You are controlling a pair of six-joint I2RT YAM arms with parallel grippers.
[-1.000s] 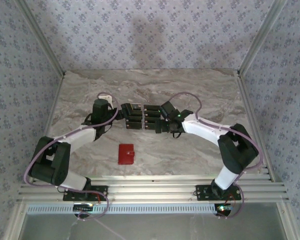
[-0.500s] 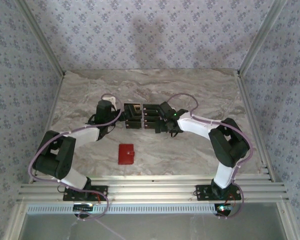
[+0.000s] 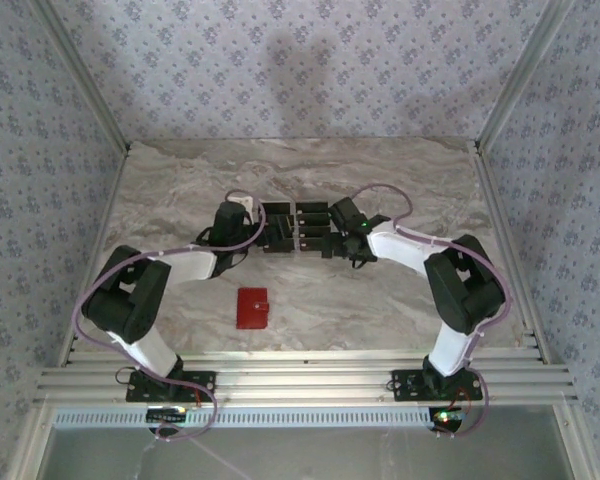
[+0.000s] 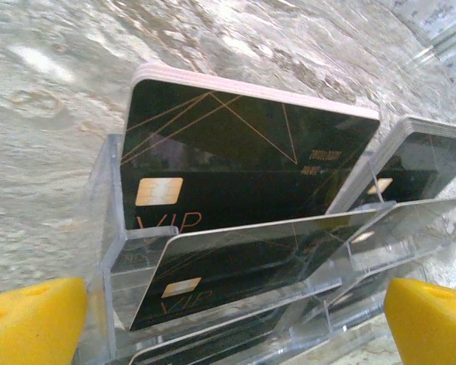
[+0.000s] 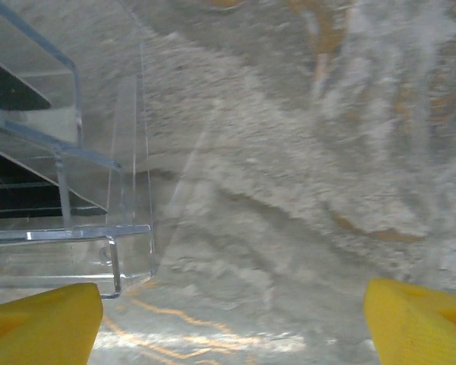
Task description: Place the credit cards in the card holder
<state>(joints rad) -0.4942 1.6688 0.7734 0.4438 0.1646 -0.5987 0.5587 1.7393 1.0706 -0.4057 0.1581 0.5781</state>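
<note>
Both arms have pushed farther across the table since a second ago, so our left jaws, wide open, now face the credit cards standing long-edge-across in their clear stand, the right jaws open beside it, the red card holder apart, nearer our bases.
</note>
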